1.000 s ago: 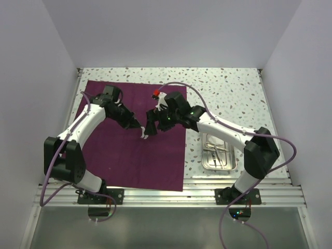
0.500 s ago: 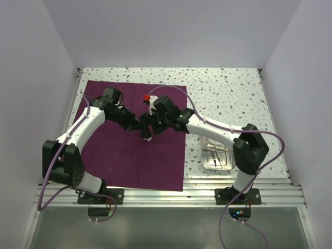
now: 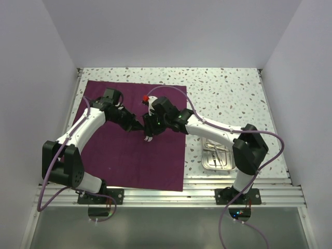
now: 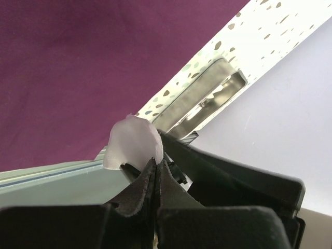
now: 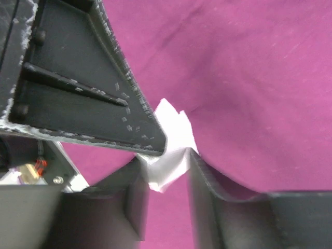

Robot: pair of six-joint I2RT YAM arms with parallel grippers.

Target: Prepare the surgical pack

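My left claw [image 4: 155, 163] was pinched fully shut on a corner of the white pad [image 4: 134, 140], holding it in the air above the cloth [image 3: 129, 161], near the cloth's middle and toward its right half. My right claw [image 5: 166, 162] met it there nose to nose, its jaws about half apart with the pad's free end between them. The fingers looked to be touching the pad on both sides, but I could not tell whether they had a true grip on it. I judged this to be a handover, with the pad meant to pass from left to right. The cloth lay spread flat on the desk [image 3: 223, 88], with nothing resting on it that I could see. The tray [image 3: 219, 169] sat well apart from the claws, on the bare desk just off the cloth's right edge, with thin instruments [image 3: 220, 151] lying inside it. So the pack seemed barely begun: the wrap was laid out and one pad was in play. As I judged it, the pad had yet to be set down, the tray had yet to come onto the cloth, and all the folding remained.
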